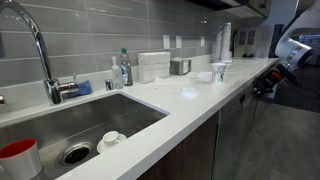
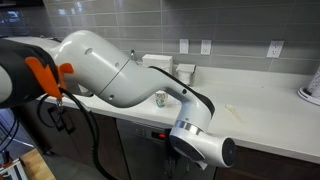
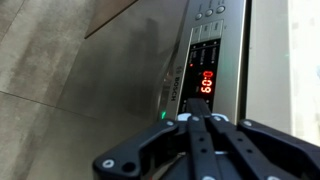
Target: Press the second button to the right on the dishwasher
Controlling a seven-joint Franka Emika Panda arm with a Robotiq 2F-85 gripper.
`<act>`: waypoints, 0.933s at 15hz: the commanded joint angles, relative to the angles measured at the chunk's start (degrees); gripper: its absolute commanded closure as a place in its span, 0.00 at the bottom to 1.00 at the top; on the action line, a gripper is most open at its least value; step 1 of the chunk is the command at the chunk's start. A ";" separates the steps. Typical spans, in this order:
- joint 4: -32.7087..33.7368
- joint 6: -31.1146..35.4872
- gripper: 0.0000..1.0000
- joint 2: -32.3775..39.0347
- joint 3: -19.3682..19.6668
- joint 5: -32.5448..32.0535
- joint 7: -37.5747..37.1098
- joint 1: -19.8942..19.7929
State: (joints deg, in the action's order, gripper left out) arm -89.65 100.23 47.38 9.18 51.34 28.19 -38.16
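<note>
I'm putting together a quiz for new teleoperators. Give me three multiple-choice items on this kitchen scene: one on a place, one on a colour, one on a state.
1. Where is the small white cup?
A. in the steel sink basin
B. on the white counter
C. on the floor

2. What colour is the inside of the plastic cup at the sink's near corner?
A. blue
B. red
C. green

3. The display on the grey brushed-metal dishwasher front is:
A. dark
B. lit
C. covered by a cloth

Answers:
1 A: in an exterior view the cup lies in the basin, near the round drain.
2 B: its inside is red.
3 B: digits glow on it in the wrist view.
</note>
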 commanded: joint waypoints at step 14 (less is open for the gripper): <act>8.07 0.60 1.00 7.06 -1.46 4.46 -0.55 -1.24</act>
State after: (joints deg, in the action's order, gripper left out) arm -83.89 100.25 52.29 8.11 55.29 28.17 -38.74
